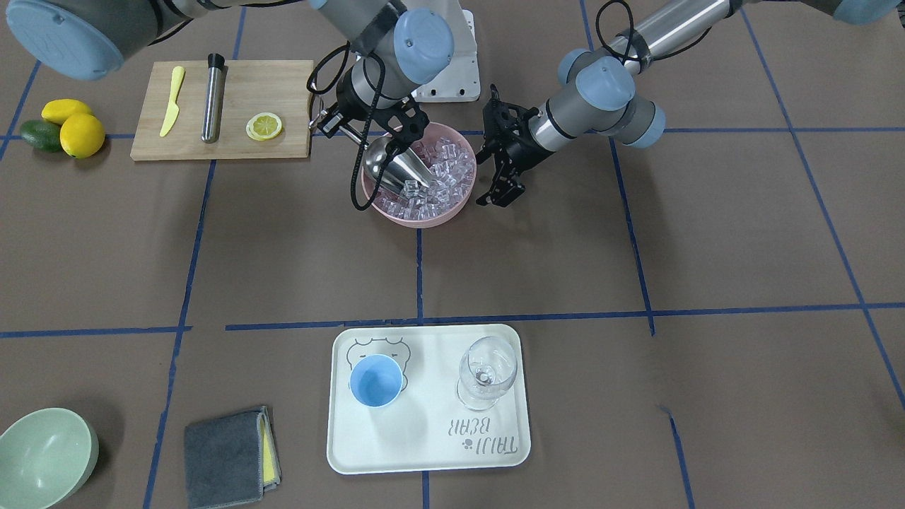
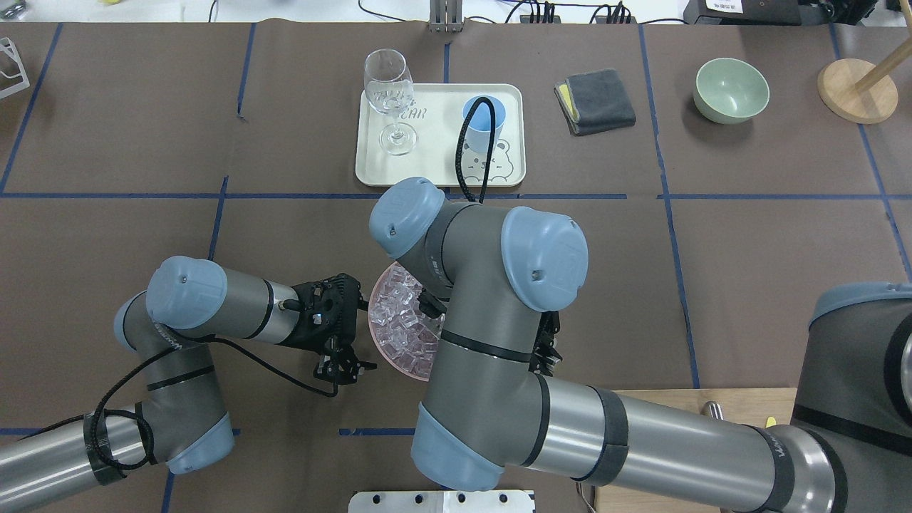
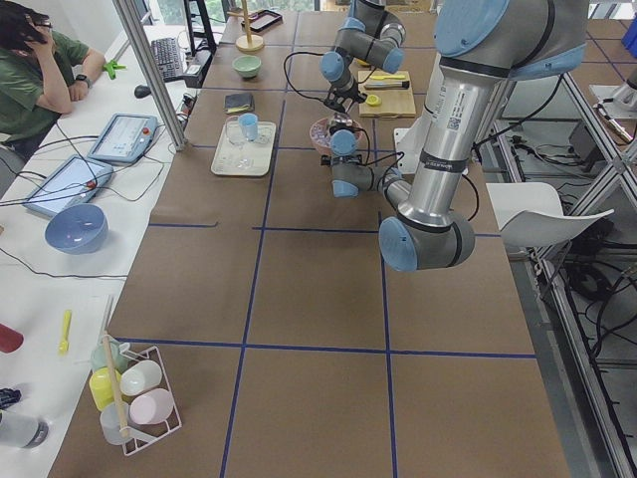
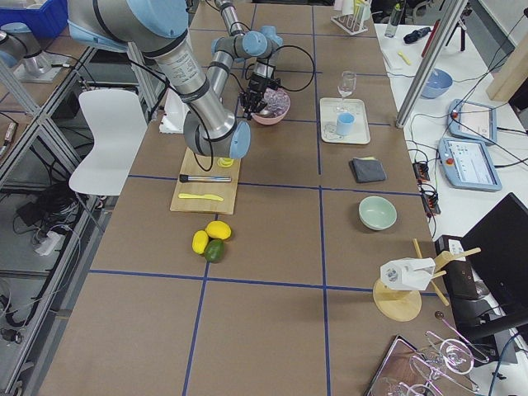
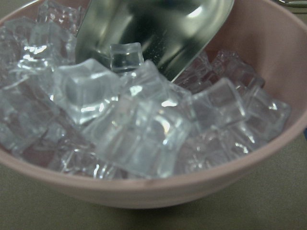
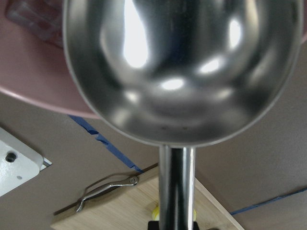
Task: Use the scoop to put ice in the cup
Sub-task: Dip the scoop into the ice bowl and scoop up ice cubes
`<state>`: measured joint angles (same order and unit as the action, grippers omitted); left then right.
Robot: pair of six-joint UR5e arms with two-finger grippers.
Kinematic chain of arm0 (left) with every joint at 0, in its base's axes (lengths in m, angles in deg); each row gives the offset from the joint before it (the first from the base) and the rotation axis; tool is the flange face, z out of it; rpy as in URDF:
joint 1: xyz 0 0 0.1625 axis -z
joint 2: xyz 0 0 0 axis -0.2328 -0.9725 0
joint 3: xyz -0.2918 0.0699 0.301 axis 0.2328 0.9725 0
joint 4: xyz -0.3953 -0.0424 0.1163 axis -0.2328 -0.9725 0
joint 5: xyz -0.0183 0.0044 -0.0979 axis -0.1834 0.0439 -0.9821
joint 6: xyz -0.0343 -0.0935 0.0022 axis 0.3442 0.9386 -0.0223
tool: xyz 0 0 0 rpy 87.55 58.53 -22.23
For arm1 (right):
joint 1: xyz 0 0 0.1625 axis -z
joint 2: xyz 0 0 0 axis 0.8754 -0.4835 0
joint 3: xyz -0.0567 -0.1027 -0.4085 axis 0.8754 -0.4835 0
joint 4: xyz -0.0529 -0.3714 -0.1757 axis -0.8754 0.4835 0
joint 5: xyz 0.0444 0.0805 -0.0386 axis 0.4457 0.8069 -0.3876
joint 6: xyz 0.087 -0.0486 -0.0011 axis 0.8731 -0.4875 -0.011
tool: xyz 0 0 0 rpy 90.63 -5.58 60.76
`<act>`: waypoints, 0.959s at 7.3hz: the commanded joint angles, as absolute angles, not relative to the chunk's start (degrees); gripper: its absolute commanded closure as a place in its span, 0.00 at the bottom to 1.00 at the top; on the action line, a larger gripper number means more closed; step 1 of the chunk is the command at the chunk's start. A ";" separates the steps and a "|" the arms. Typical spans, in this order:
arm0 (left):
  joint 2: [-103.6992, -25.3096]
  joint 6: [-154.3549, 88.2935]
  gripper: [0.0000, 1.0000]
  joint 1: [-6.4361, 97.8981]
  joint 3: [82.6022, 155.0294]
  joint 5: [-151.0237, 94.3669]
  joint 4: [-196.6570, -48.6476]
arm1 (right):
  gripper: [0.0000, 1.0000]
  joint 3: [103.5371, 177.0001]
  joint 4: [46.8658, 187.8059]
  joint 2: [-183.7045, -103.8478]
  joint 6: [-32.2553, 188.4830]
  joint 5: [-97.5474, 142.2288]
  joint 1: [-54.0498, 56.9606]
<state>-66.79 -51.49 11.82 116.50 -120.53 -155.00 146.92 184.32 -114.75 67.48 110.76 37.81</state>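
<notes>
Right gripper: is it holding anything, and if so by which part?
Yes. The right gripper holds the scoop by its thin handle, jaws shut on it, the trough down in the ice. The left gripper holds nothing.

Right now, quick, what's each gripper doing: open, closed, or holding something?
Left gripper: open, empty, beside the pink bowl.
Right gripper: closed on the scoop, which is in the ice.

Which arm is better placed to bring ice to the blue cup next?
Right. The right gripper holds the scoop, its trough in the ice of the pink bowl. The left gripper hangs empty beside that bowl.
</notes>
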 commanded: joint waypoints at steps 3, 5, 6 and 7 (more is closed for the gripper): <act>-66.79 -51.54 0.00 11.85 116.53 -120.53 -155.00 | 1.00 150.81 177.47 -118.60 70.83 109.01 38.76; -66.79 -51.54 0.00 11.85 116.53 -120.53 -155.00 | 1.00 153.34 171.58 -122.64 73.03 108.13 39.73; -66.79 -51.54 0.00 11.85 116.53 -120.53 -155.00 | 1.00 156.58 170.50 -124.92 73.04 108.13 39.82; -66.79 -51.54 0.00 11.85 116.53 -120.53 -155.08 | 1.00 158.18 170.49 -125.03 73.04 108.13 39.73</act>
<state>-66.80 -51.54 11.85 116.53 -120.53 -155.01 155.49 171.44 -123.74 72.84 108.23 39.70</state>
